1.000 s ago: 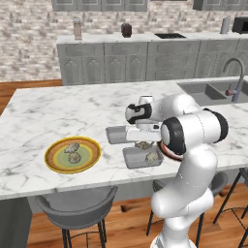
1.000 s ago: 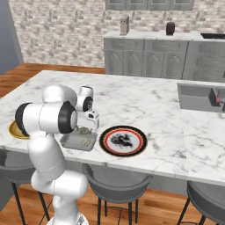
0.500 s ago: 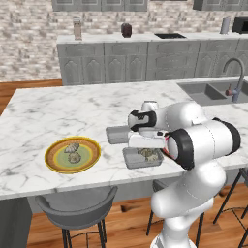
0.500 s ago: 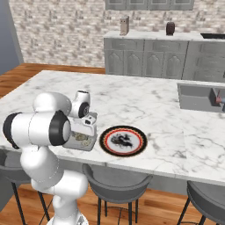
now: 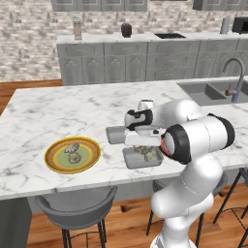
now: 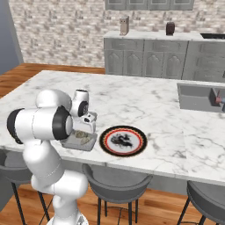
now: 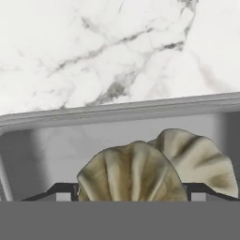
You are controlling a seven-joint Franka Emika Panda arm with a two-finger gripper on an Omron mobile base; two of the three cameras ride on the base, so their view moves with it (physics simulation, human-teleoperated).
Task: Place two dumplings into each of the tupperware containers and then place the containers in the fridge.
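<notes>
- Two pale beige crimped dumplings [image 7: 133, 173] lay side by side in the near shallow grey translucent tupperware container [image 5: 142, 158], the second dumpling [image 7: 199, 159] at 4 o'clock of the first and touching it.
- Gripper [image 5: 143, 144] sat low over that container, fingertips [image 7: 63, 192] spread wide either side of the front dumpling; jaws apart and still gripping it, as far as the hand view showed.
- Versus a second before: the arm had folded down and in, and the hand had dropped closer to the tray; jaw spread unchanged.
- Judgement: the drop into this container looked not yet done, one dumpling still held, so this tray's share was not yet met.
- Second grey translucent tupperware container [image 5: 115, 134] sat just beyond at 10 o'clock of the first, near it; contents could not be told.
- Round yellow-orange plate [image 5: 57, 164] lay at 9 o'clock of the containers, well apart, with two more beige dumplings on the plate [image 5: 72, 152].
- Black-and-red rimmed plate [image 6: 105, 142] was just beside the near container, at its 3 o'clock.
- All of it rested on the white marble counter [image 5: 53, 111].
- Next step likely: let go, lift clear and go for the plate dumplings; the fridge stage was not yet begun.
</notes>
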